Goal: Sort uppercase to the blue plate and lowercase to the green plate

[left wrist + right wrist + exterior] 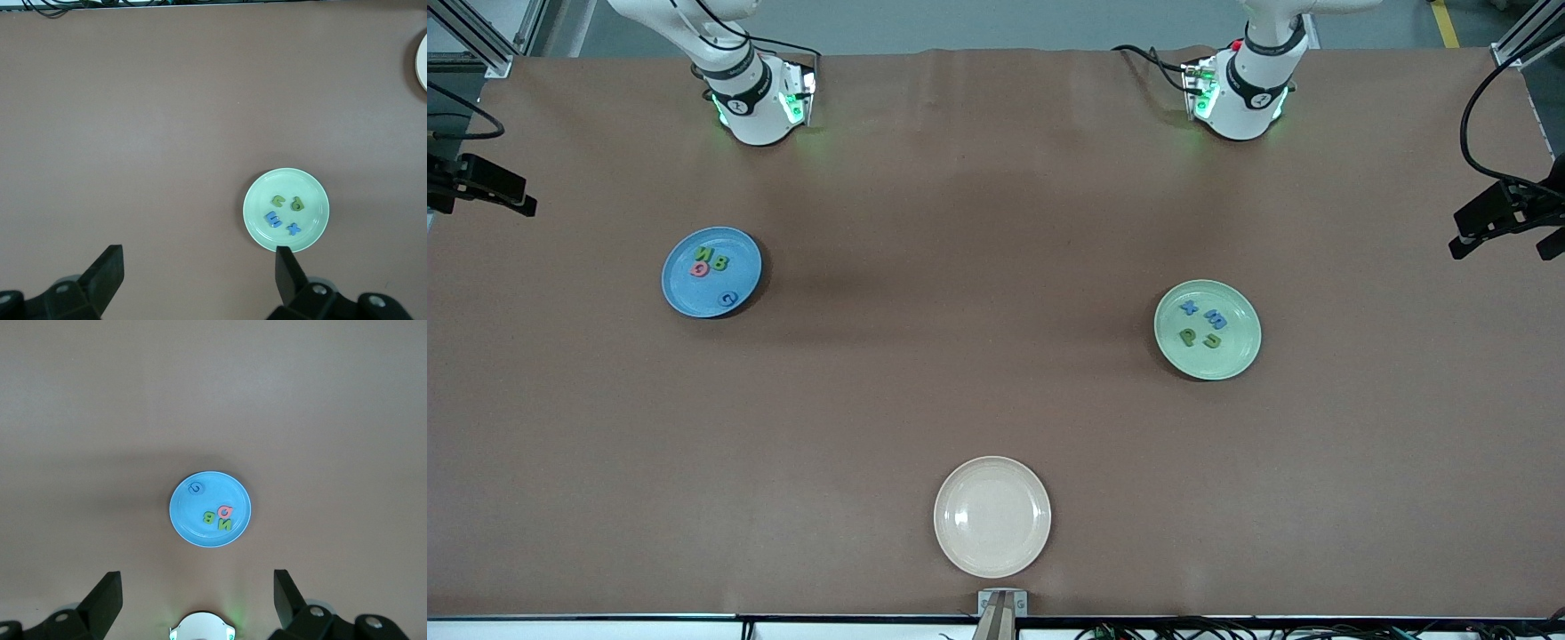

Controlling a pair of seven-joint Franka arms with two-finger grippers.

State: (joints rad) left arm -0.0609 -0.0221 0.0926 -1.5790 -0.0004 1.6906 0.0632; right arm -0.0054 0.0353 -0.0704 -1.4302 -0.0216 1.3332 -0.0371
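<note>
Nearest the camera, at the frame's lower centre, sits a bare round cream-white plate [992, 516]. At centre-left, the round sky-blue plate [711, 272] holds the four foam uppercase letters [711, 261], and at centre-right the pale mint-green plate [1208, 330] holds the four foam lowercase letters [1202, 324]. High over the table, the right gripper [197, 600] above the blue plate and the left gripper [200, 277] near the green one both hang wide and empty; sorting looks finished, so the main risk is a descending arm nudging a plate and scattering the light pieces.

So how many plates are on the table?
3. The blue plate is toward the right arm's end, the green plate toward the left arm's end, and the cream plate nearest the front camera. None looks hidden.
</note>
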